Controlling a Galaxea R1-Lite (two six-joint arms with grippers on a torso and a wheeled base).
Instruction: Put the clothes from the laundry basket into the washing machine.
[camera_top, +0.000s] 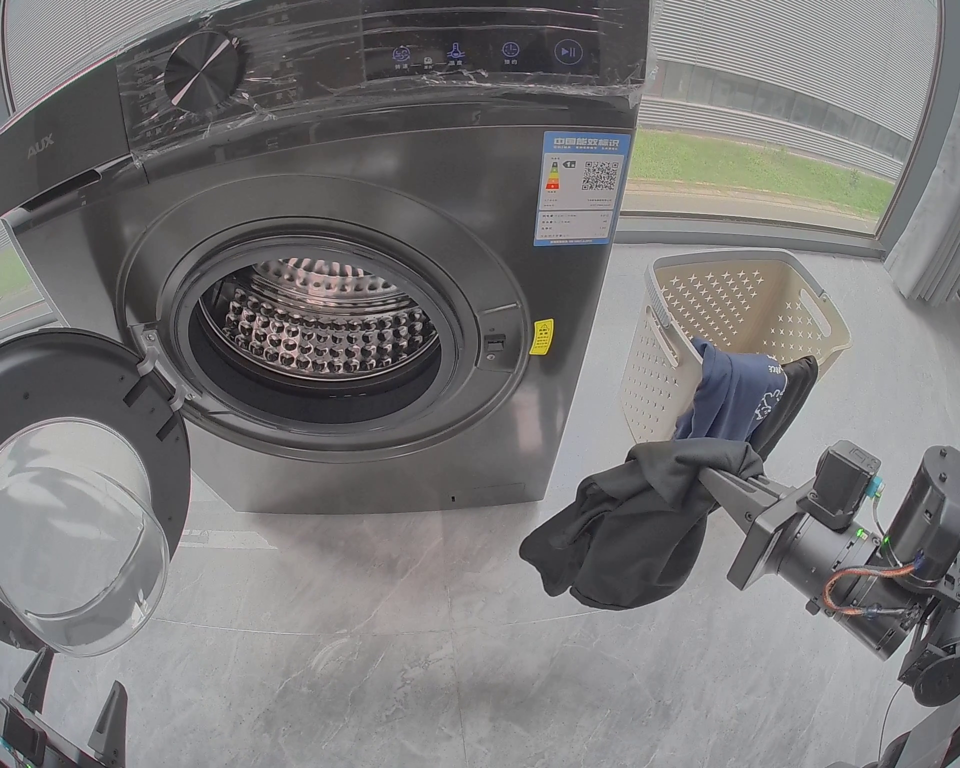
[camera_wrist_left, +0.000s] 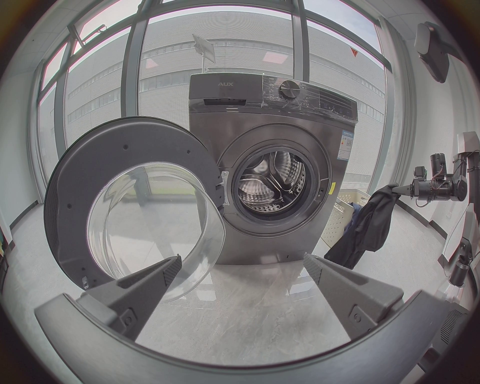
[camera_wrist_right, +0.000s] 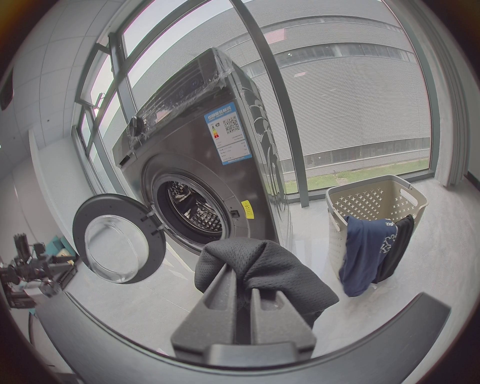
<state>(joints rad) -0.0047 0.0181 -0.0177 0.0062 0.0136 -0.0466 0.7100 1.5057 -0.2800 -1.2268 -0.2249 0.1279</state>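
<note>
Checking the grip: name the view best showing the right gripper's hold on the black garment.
Right wrist view: right gripper shut on the black garment, close up. Head view shows it sideways; left wrist, distant.

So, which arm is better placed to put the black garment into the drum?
Right. The right gripper is shut on the black garment, held up near the laundry basket. The left gripper is open and empty, low by the door.

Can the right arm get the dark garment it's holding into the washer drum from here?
Probably yes. The door hangs wide open on the left, the drum mouth looks unblocked, and only bare floor lies between it and the right claw gripping the dark garment.
</note>
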